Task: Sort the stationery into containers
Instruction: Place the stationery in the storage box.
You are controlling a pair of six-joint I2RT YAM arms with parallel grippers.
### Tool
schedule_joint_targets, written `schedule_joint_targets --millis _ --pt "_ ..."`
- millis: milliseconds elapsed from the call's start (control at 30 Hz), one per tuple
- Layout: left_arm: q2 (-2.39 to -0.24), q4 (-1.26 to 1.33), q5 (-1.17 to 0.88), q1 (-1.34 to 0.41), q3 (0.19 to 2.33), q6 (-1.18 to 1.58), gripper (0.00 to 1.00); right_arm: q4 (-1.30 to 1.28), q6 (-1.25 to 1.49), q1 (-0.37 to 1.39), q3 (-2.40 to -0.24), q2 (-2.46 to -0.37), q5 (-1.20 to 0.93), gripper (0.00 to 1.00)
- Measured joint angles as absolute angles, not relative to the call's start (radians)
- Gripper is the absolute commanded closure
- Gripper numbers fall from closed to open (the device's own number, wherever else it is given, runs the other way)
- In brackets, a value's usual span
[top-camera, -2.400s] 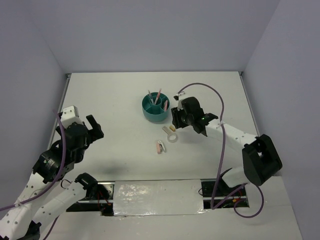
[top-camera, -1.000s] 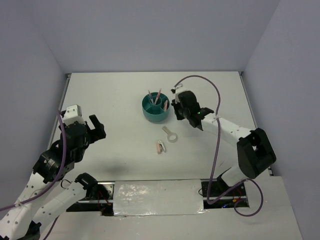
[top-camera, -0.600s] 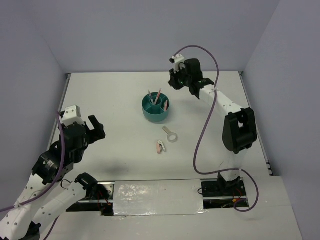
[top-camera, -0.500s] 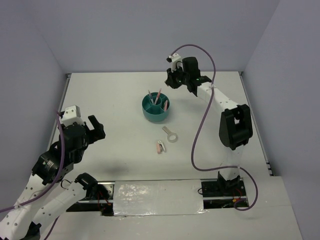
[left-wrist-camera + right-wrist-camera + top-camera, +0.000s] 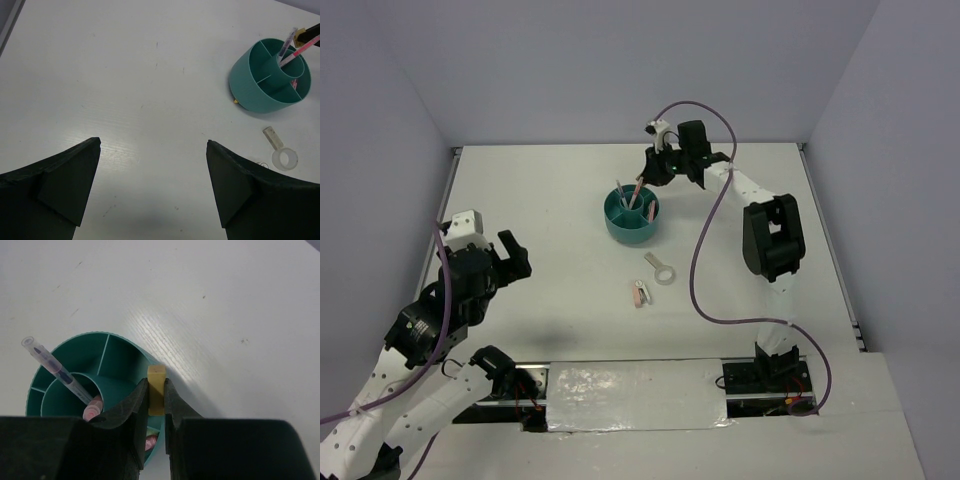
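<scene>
Top view: the right hand [image 5: 658, 168] hangs at the far right rim of the organiser [image 5: 620, 232]. The left hand [image 5: 512, 255], well left of the organiser, is spread wide. The tape ring [image 5: 666, 275] and clip [image 5: 640, 294] lie on the surface [image 5: 540, 200] nearer than the organiser.

Left wrist view: wide fingers, with the organiser far right.

Right wrist view: the right hand is narrowed on the yellowish piece [image 5: 156, 374] at the organiser's outer rim. The grey pen [image 5: 55, 367] stands in the centre cup.

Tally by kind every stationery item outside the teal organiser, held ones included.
Clear tape ring: 1
Pale strip beside the ring: 1
Pink-white clip: 1
Yellowish piece, gripped in the right pincer: 1
Total: 4
Not counted: yellow speck at the foot of the organiser, too small to tell.
</scene>
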State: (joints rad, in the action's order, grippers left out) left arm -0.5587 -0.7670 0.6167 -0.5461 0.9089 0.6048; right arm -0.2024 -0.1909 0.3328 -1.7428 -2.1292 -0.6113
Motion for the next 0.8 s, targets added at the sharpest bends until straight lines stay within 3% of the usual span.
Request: schedule_joint_targets --millis 400,800 --pt "-0.558 -0.761 0.609 -0.546 0.909 0.604 0.01 -0.195 -0.172 0.333 -1.741 -2.135 -0.683 0.76" --pt "-0.558 -0.755 0.604 -0.546 0.909 0.603 0.01 -0.195 -0.171 0.333 -1.711 -2.135 -0.717 0.55"
